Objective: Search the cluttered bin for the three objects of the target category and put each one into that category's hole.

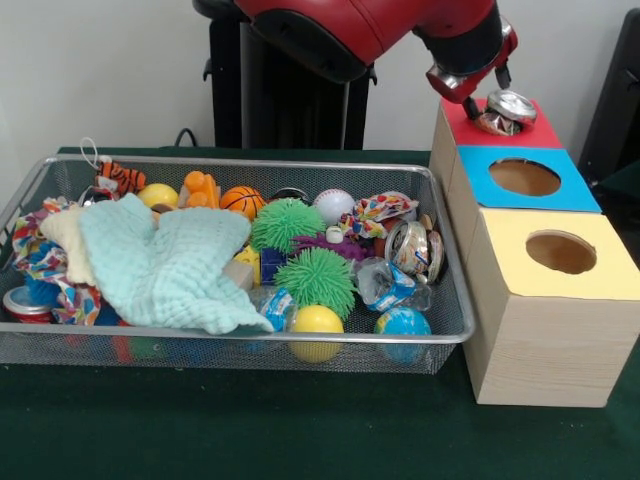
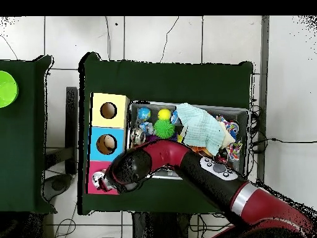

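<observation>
The claw [image 1: 487, 100] hangs over the red box [image 1: 535, 131], its fingers open around a crushed can [image 1: 506, 108] (at the hole), at the bin's [image 1: 440, 215] two o'clock.

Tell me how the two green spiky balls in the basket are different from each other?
The back spiky ball is darker green, while the front spiky ball is lighter, more yellow-green. The back one sits deeper in the wire basket beside the basketball; the front one sits just above the yellow ball near the front wall. Both are round, fuzzy and similar in size.
</observation>
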You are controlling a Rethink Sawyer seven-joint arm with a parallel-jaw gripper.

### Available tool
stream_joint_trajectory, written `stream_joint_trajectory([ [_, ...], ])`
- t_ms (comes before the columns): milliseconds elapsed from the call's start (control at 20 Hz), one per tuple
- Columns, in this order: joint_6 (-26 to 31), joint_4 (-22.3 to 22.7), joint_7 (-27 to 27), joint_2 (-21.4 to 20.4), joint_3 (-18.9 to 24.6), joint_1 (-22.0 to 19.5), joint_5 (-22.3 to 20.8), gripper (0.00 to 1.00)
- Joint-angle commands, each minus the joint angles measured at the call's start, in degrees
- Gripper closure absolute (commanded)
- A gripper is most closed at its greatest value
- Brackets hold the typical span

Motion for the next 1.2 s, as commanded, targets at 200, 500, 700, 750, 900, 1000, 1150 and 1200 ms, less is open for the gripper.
stream_joint_trajectory([
  [200, -43.22, -11.87, 19.37, 2.42, -18.01, 16.91, -18.16, 0.0],
  [500, -47.55, -14.65, 27.44, -0.15, -28.29, 26.02, -16.39, 0.0],
  [700, -49.37, -13.74, 25.54, 0.14, -29.25, 26.22, -12.32, 0.0],
  [750, -49.46, -13.57, 24.71, 0.25, -29.18, 26.06, -11.62, 0.0],
  [900, -50.16, -12.52, 21.66, 0.84, -28.15, 24.59, -9.24, 0.0],
  [1000, -50.44, -12.07, 20.29, 1.05, -27.64, 23.97, -8.22, 0.0],
  [1150, -51.06, -11.39, 18.54, 1.37, -27.05, 23.18, -6.61, 1.0],
  [1200, -51.52, -11.01, 19.05, 1.65, -26.67, 22.68, -5.59, 1.0],
])
